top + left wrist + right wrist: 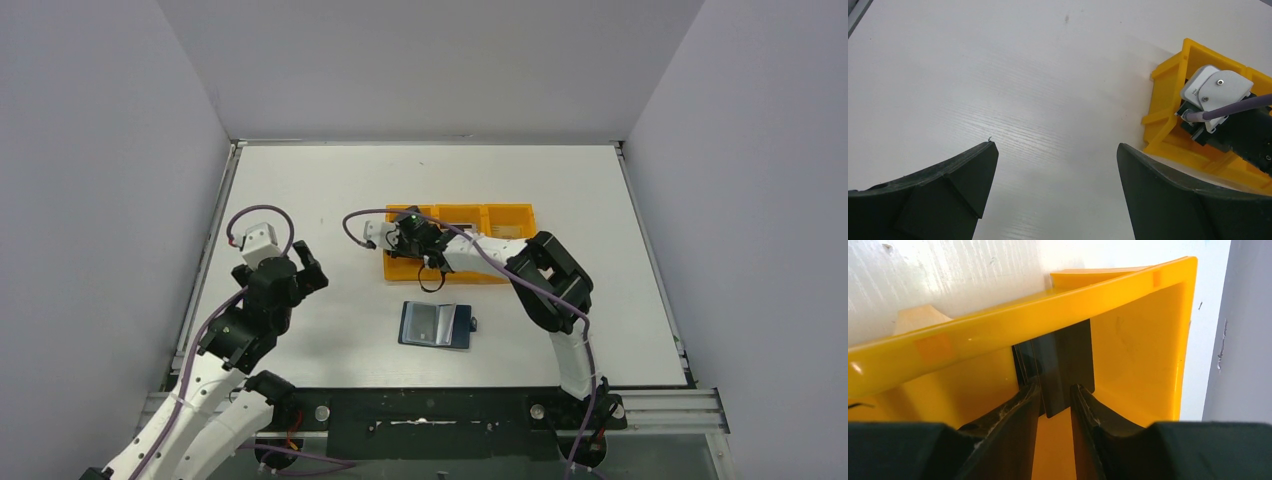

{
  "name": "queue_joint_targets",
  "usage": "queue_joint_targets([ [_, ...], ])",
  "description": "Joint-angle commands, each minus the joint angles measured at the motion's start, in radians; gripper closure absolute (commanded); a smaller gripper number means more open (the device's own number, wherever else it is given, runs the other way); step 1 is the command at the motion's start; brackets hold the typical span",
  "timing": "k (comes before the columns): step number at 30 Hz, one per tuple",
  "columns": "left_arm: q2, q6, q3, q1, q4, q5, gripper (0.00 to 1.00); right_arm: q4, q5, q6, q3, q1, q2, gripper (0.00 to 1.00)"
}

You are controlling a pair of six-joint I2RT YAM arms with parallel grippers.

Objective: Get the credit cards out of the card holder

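Drop-off step, I judge: right gripper (1055, 390), jaws narrowed around a dark card (1068, 355) in the tray's (1138, 340) left bay mid-frame (freed), should go to the open wallet (436, 324) lower-centre on the bench (330, 200); left gripper (1056, 146) jaws released.

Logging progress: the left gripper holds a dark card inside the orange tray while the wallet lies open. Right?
No: the right gripper has let go of the dark card in the orange tray, per the right wrist view. The wallet does lie open.
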Motion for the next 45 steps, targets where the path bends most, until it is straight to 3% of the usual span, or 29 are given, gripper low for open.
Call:
queue_joint_targets([
  [1, 0.003, 0.011, 0.030, 0.004, 0.029, 0.006, 0.09, 0.060, 0.018, 0.023, 0.022, -0.013, -0.036, 0.69],
  [7, 0.006, 0.012, 0.031, 0.005, 0.030, 0.010, 0.09, 0.114, 0.050, 0.084, 0.014, -0.014, -0.095, 0.68],
  [11, 0.011, 0.014, 0.032, 0.005, 0.030, 0.018, 0.08, 0.148, 0.038, 0.210, 0.001, -0.001, -0.206, 0.65],
  [15, 0.014, 0.012, 0.033, 0.004, 0.024, 0.016, 0.08, 0.227, 0.091, 0.456, -0.100, 0.037, -0.367, 0.63],
  [18, 0.016, 0.008, 0.033, 0.003, 0.019, 0.017, 0.08, 0.240, 0.146, 0.759, -0.215, 0.069, -0.500, 0.57],
  [20, 0.018, 0.008, 0.031, 0.003, 0.022, 0.019, 0.08, 0.156, 0.190, 0.966, -0.243, 0.082, -0.563, 0.52],
  [24, 0.037, 0.013, 0.030, 0.004, 0.029, 0.034, 0.08, -0.101, 0.229, 1.309, -0.250, 0.103, -0.608, 0.52],
  [30, 0.066, 0.022, 0.035, 0.004, 0.029, 0.048, 0.08, -0.199, 0.370, 1.624, -0.377, 0.250, -0.649, 0.52],
  [35, 0.071, 0.022, 0.029, 0.006, 0.034, 0.050, 0.08, -0.337, 0.514, 1.825, -0.331, 0.405, -0.563, 0.54],
  [41, 0.090, 0.023, 0.030, 0.006, 0.036, 0.063, 0.08, -0.549, 0.563, 1.974, -0.247, 0.434, -0.442, 0.60],
  [45, 0.096, 0.024, 0.030, 0.006, 0.037, 0.067, 0.07, -0.507, 0.522, 1.964, -0.259, 0.435, -0.414, 0.61],
])
